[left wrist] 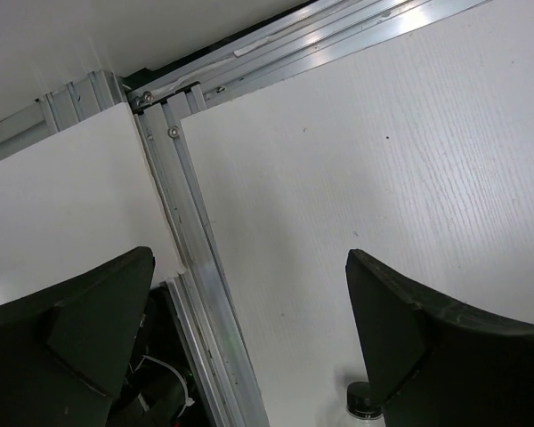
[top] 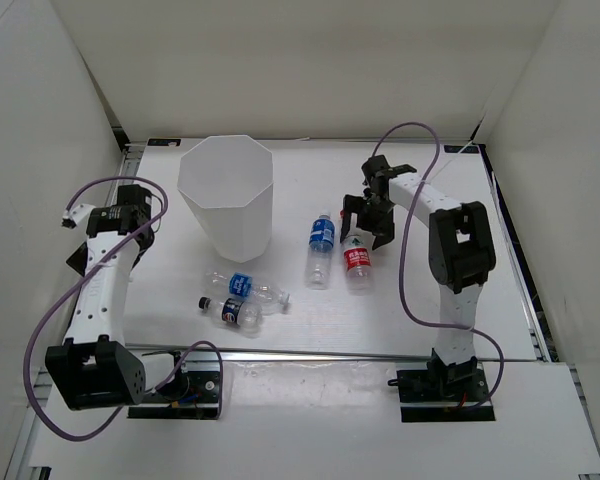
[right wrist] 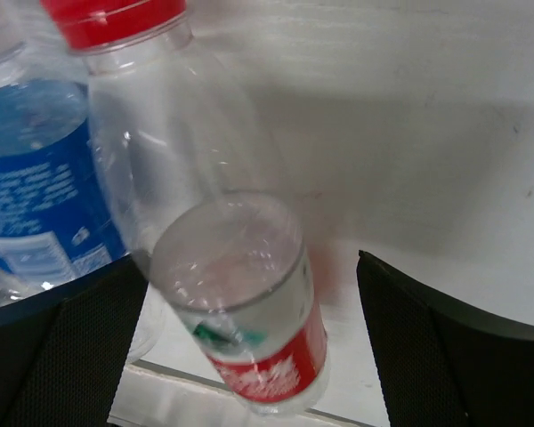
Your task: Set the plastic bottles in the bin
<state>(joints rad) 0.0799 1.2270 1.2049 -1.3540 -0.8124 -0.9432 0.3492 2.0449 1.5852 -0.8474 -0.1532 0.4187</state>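
The white faceted bin (top: 227,195) stands at the back left of the table. The red-labelled bottle (top: 357,262) lies right of centre, with a blue-labelled bottle (top: 321,245) beside it on its left. A second blue-labelled bottle (top: 248,287) and the black-capped bottle (top: 228,310) lie in front of the bin. My right gripper (top: 368,215) is open just above the red bottle's far end. In the right wrist view the red bottle (right wrist: 249,294) lies between its spread fingers (right wrist: 427,347). My left gripper (top: 140,222) is open and empty, left of the bin.
The left wrist view shows the aluminium rail (left wrist: 196,258) along the table's edge and a black cap (left wrist: 363,400) at the bottom. White walls enclose the table on three sides. The blue bottle (right wrist: 36,196) lies close to my right gripper's left finger.
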